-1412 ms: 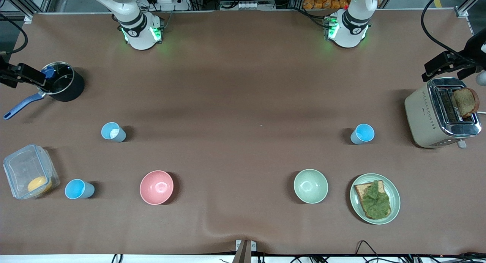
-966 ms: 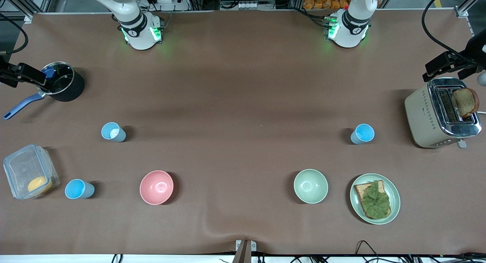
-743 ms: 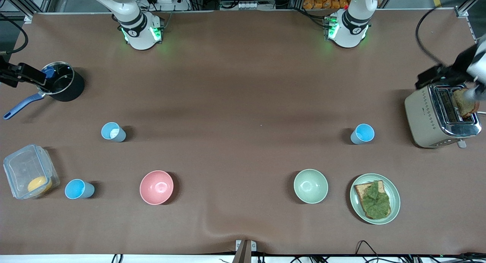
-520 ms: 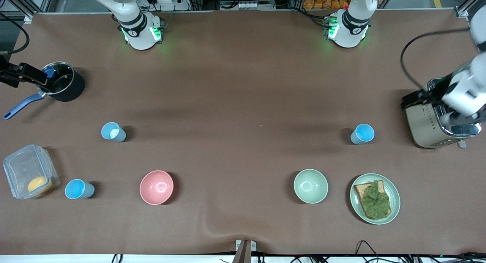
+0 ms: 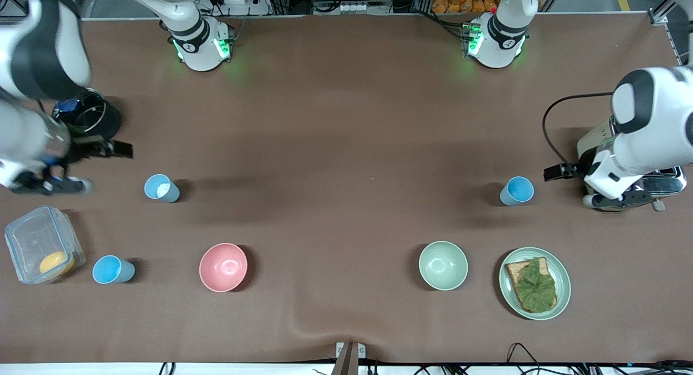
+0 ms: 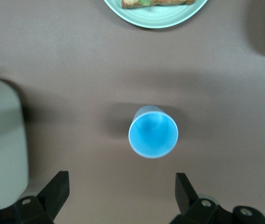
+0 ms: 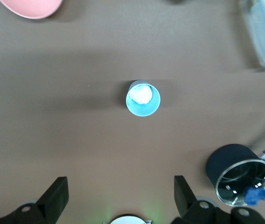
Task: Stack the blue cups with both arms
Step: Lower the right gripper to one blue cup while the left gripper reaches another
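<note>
Three blue cups stand upright and apart on the brown table. A paler one (image 5: pixel 161 189) with something white inside is near the right arm's end. A sky-blue one (image 5: pixel 112 270) is nearer the front camera, beside a clear container. Another sky-blue one (image 5: pixel 517 191) is near the left arm's end. My left gripper (image 5: pixel 620 199) hangs open and empty over the toaster's edge, beside that cup (image 6: pixel 153 132), with its fingers (image 6: pixel 53 193) wide apart. My right gripper (image 5: pixel 51 186) hangs open and empty over the table beside the paler cup (image 7: pixel 142 98).
A black pot (image 5: pixel 95 118) with a blue handle is partly under the right arm. The clear container (image 5: pixel 38 250) holds something orange. A pink bowl (image 5: pixel 223 267), a green bowl (image 5: pixel 443 265) and a plate (image 5: pixel 563 288) with bread and lettuce lie nearer the front camera. The toaster (image 5: pixel 589 145) is under the left arm.
Both arms have swung in from the table's ends. The left gripper came over the toaster toward the sky-blue cup. The right gripper came past the pot toward the paler cup. No cup moved.
</note>
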`<action>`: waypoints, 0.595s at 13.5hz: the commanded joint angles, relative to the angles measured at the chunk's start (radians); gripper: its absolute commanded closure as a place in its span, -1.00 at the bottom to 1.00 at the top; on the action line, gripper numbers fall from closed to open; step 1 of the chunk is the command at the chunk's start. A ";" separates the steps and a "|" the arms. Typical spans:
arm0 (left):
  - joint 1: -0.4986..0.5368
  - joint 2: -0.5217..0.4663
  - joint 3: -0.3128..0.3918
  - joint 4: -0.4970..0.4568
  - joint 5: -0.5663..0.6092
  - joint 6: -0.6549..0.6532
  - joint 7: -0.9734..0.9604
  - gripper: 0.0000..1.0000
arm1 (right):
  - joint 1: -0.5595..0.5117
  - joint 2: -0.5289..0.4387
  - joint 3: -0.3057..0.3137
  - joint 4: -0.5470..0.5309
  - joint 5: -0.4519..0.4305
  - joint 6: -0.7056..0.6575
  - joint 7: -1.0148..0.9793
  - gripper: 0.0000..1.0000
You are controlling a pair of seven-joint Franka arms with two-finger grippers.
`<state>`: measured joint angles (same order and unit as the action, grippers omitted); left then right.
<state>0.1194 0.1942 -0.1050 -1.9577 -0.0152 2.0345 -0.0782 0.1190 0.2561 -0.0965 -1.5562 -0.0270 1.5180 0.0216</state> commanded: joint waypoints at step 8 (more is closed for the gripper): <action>0.003 0.103 -0.015 -0.113 -0.008 0.197 0.070 -1.00 | -0.007 -0.040 -0.003 -0.594 0.004 0.703 0.008 -1.00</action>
<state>0.1152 0.2825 -0.1161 -2.0654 -0.0152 2.1977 -0.0473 0.1155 0.2676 -0.1049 -2.0621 -0.0252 2.1712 0.0216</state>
